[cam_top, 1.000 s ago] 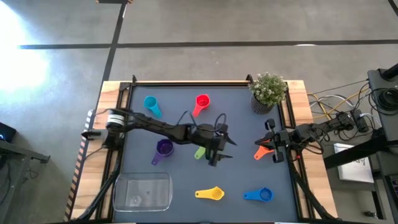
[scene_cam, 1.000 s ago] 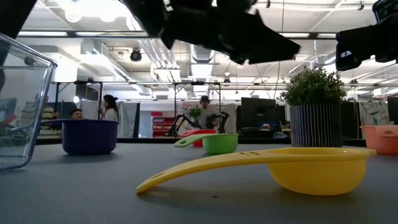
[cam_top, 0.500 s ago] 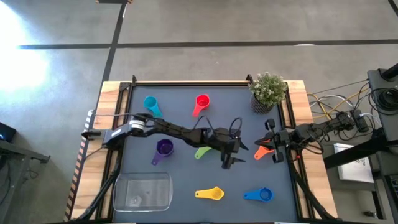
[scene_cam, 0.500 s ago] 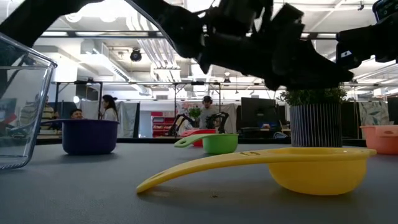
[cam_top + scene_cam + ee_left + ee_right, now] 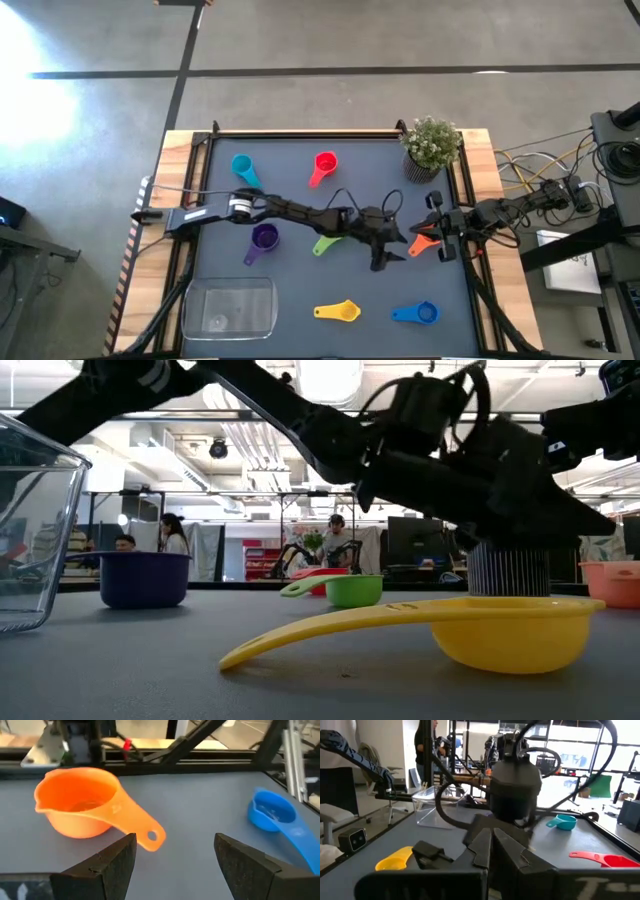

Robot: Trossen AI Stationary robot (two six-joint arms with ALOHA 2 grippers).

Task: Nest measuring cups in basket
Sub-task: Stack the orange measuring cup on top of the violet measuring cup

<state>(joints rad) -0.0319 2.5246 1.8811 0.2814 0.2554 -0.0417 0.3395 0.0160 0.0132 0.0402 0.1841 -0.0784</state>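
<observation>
Orange cup (image 5: 80,807) sitting on the counter (image 5: 300,300) near the right edge, handle (image 5: 135,822) pointing toward the left gripper (image 5: 385,250). Handle tip just ahead of the gap between the spread fingers (image 5: 115,862), not touching. Dark blue cup (image 5: 272,812) off to one side, well apart. Right gripper (image 5: 437,232) parked right beside the orange cup, fingers (image 5: 492,847) pressed together, holding nothing. Clear basket (image 5: 228,308) way over at the front-left corner. Yellow cup (image 5: 340,312) along the front edge.

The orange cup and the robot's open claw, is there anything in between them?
No. In the left wrist view, only bare grey table lies between the left gripper and the orange cup; its handle points toward the open fingers.
</observation>
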